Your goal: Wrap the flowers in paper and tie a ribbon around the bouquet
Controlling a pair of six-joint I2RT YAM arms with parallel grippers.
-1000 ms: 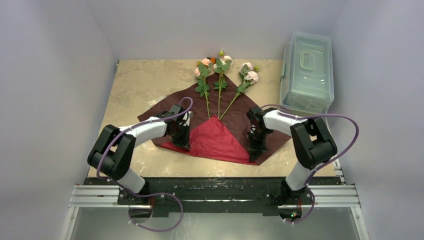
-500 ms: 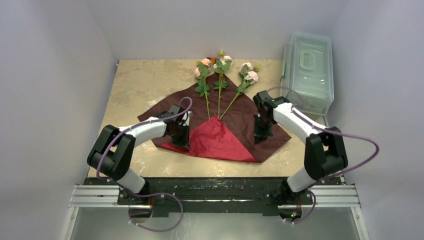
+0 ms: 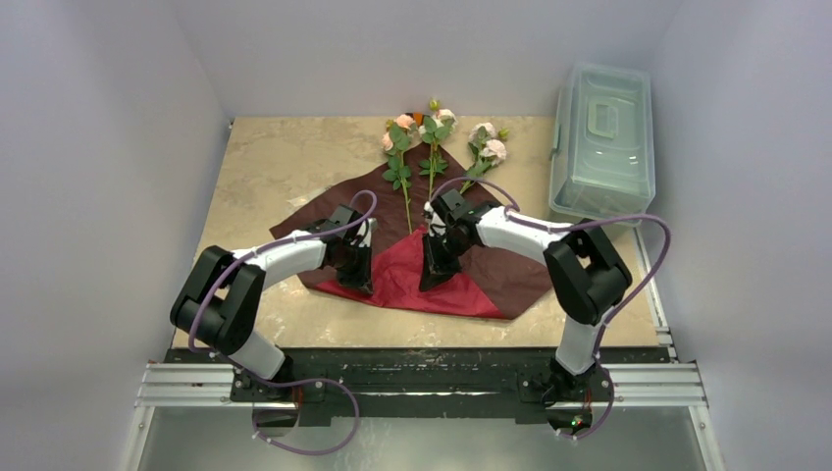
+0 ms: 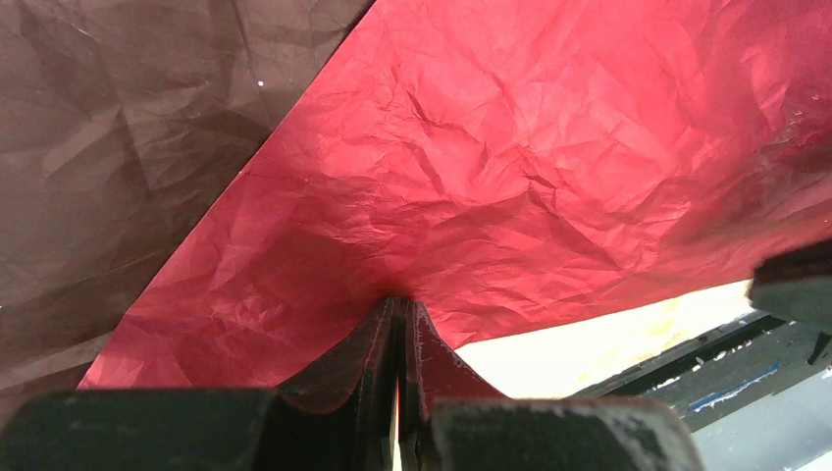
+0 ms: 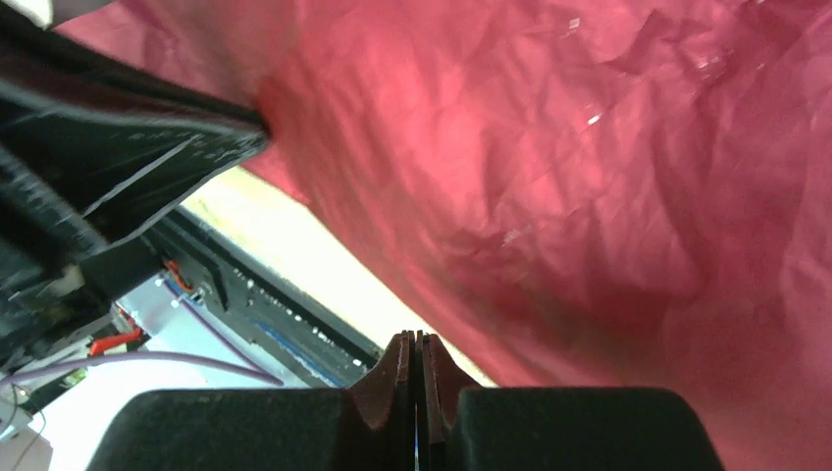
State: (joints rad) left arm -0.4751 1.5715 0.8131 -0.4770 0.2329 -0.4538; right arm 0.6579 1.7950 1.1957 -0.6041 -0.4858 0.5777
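Note:
The paper lies spread on the table, maroon face up. Its near corner is folded back, showing a red triangle. Three flowers lie fanned on the paper, blooms at the far end and stem ends under the red flap. My left gripper is shut, its tips pressed against the flap's left part, by its near edge. My right gripper is shut and empty over the middle of the flap, tips just off the red paper. No ribbon or bouquet is in view.
A clear lidded plastic box stands at the back right of the marble-patterned table. A metal rail runs along the near edge. White walls close in the sides and back. The left arm shows close by in the right wrist view.
My right gripper has swung from the paper's right side leftward to the middle of the red flap. The left gripper and the flowers have stayed put.

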